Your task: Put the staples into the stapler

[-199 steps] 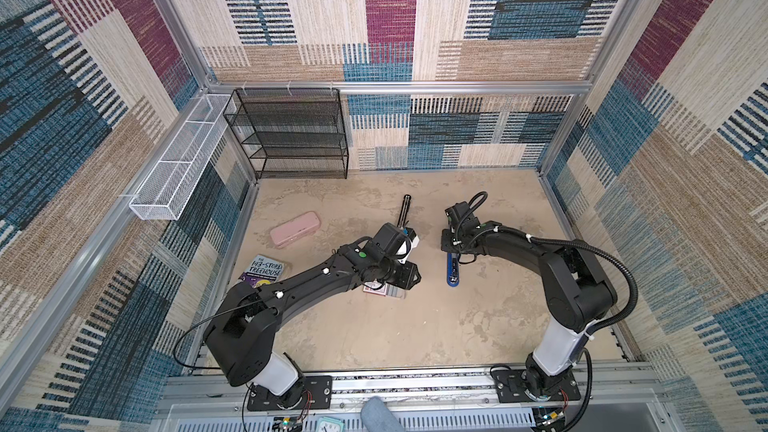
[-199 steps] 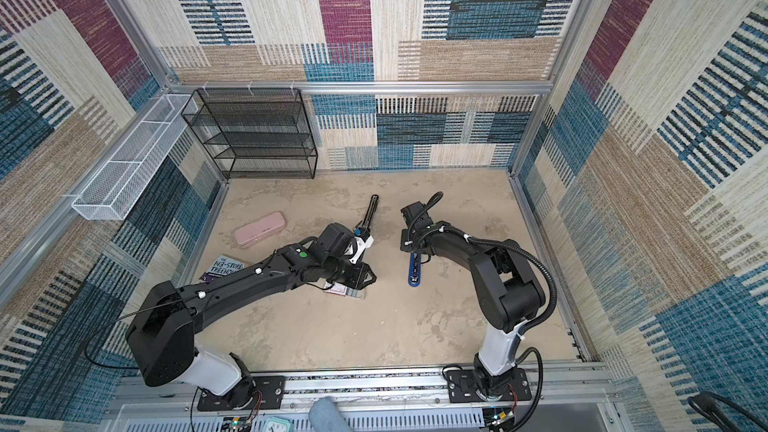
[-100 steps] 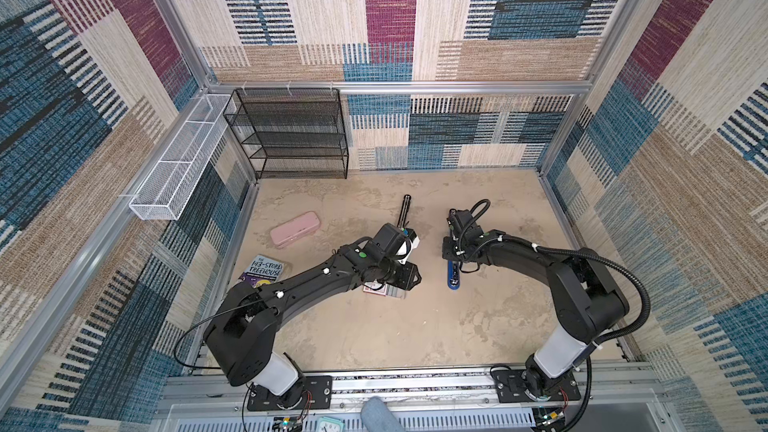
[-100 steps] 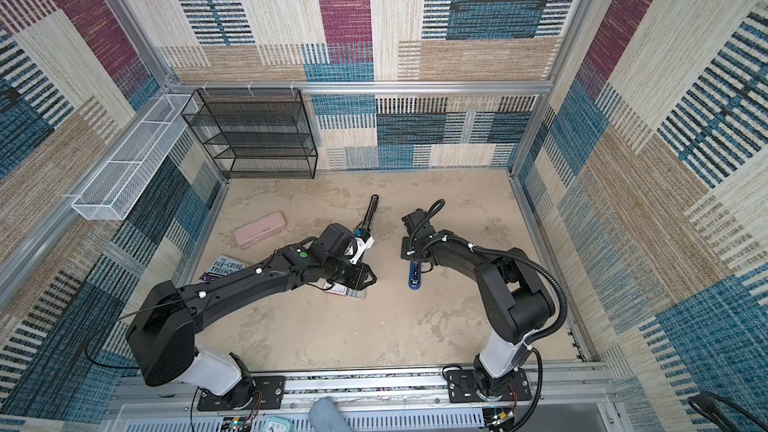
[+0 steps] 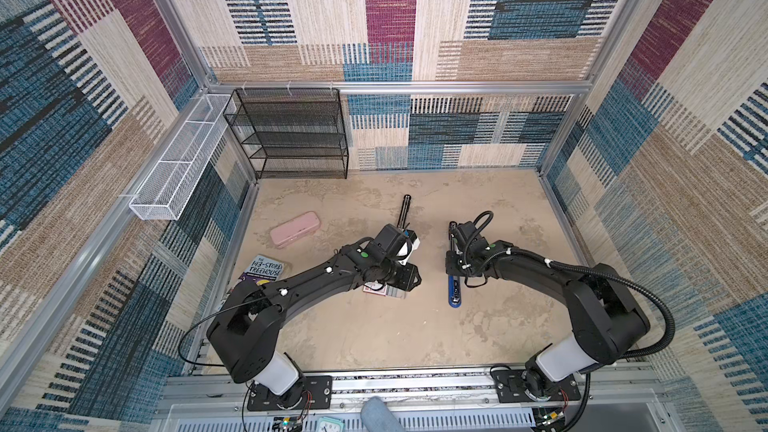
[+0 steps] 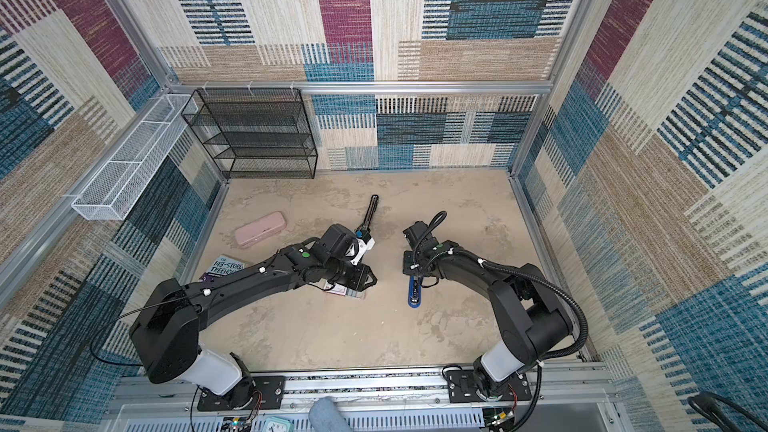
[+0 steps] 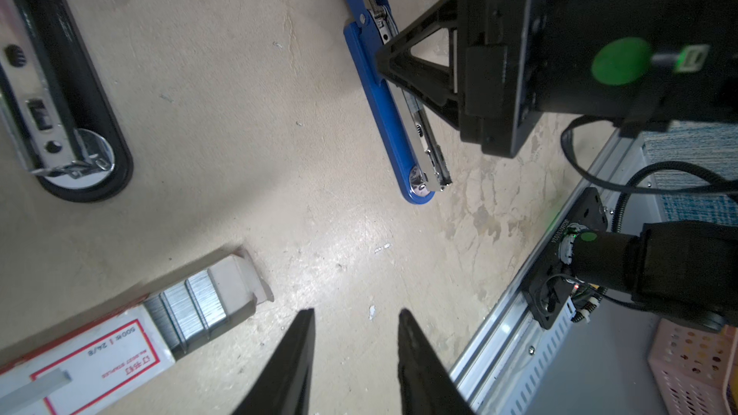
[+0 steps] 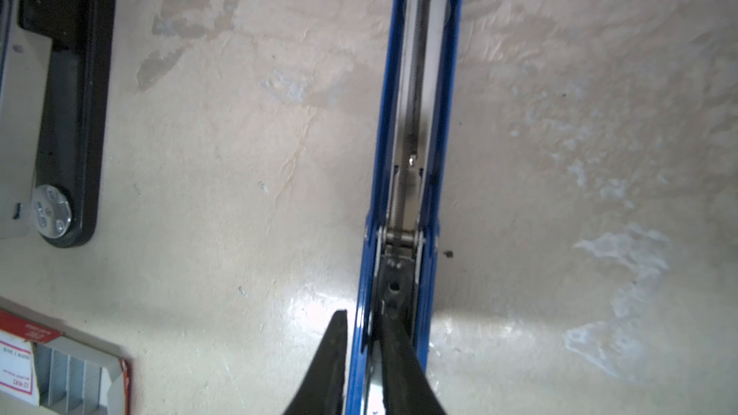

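Right claw (image 8: 361,319) tighter, astride blue stapler (image 8: 417,85)

My left arm (image 5: 316,280) stretches in low, and the left gripper (image 7: 355,313) has its fingers parted with nothing between them. My right arm (image 5: 536,272) folds inward, wrist tipped down. The right gripper (image 8: 361,319) is pinched narrow on the stapler (image 7: 385,121) wall, one finger on either side.

Both top views looked steeply down over the whole tabletop (image 5: 374,334); both wrist views, close above it, shared the blue stapler (image 7: 381,113).
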Controlling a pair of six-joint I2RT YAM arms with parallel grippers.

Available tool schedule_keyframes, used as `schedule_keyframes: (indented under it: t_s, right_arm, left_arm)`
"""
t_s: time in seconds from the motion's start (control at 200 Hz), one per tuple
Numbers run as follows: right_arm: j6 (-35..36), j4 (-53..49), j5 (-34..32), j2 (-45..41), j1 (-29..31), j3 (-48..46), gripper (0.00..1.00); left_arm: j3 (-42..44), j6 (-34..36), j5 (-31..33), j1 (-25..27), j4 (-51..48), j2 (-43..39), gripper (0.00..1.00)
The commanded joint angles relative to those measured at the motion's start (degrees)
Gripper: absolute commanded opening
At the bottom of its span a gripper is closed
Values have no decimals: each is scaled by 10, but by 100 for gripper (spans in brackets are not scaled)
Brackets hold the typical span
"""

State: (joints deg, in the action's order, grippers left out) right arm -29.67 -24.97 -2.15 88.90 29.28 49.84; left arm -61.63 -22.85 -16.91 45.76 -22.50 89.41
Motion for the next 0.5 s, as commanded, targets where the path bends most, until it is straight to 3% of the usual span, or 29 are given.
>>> schedule_keyframes:
  t_s: [0.0, 0.125, 0.22, 0.316, 0.406, 0.496]
  right_arm:
    - [-3, -25, 16, -16, 2, -6, 17]
    - [-2, -34, 17, -38, 3, -8, 18]
    - [-8, -35, 3, -70, 3, -8, 34]
    - [-14, -51, -20, -102, 1, -5, 41]
    - [-15, -62, -30, -117, -3, -17, 40]
    - [-20, -64, -26, -123, -9, -47, 33]
  left_arm:
    - [-4, 9, -8, -1, 4, 4, 38]
    - [-8, 9, -10, 0, 3, 5, 39]
    - [-12, 9, -15, 0, 2, 8, 38]
    - [-14, 10, -13, 0, -2, 9, 39]
    - [-13, 10, -16, 0, -2, 8, 38]
    - [-13, 11, -16, 1, -1, 8, 38]
